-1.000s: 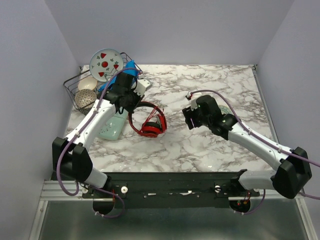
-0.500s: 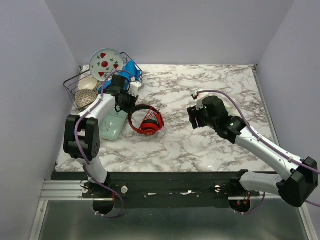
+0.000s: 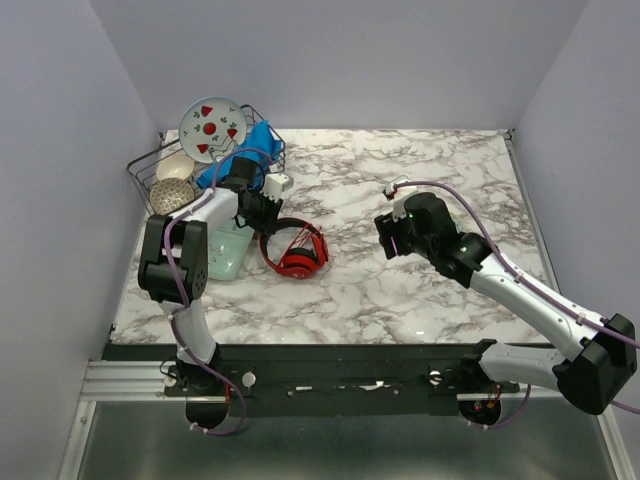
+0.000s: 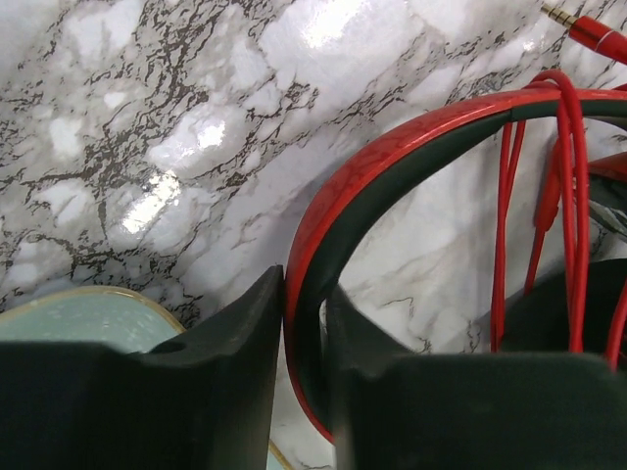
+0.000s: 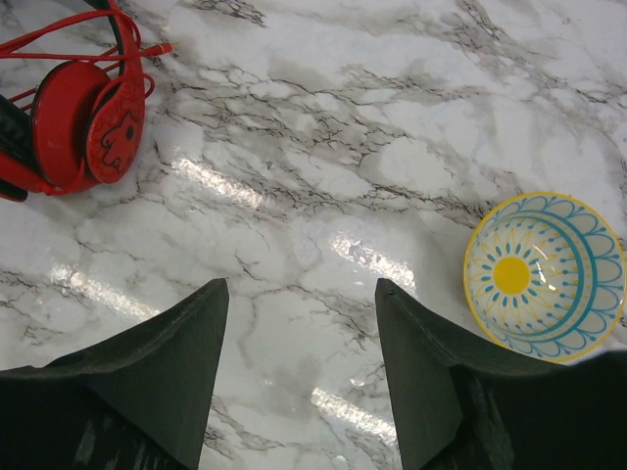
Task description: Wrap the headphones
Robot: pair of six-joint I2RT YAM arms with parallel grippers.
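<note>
The red headphones lie on the marble table left of centre, ear cups folded together, thin red cable looped across the headband. My left gripper is opening around the headband at its far left side; between the fingers is the band, red outside and black lining inside. The cable and its jack plug show at right in the left wrist view. My right gripper is open and empty, hovering over bare marble right of the headphones, whose ear cups show at its upper left.
A wire dish rack with a strawberry plate, bowls and a blue cloth stands at the back left. A pale green tray lies by the left arm. A yellow and blue bowl sits under the right arm.
My left arm moved down toward the table. The right gripper shifted a little right and has held still since.
</note>
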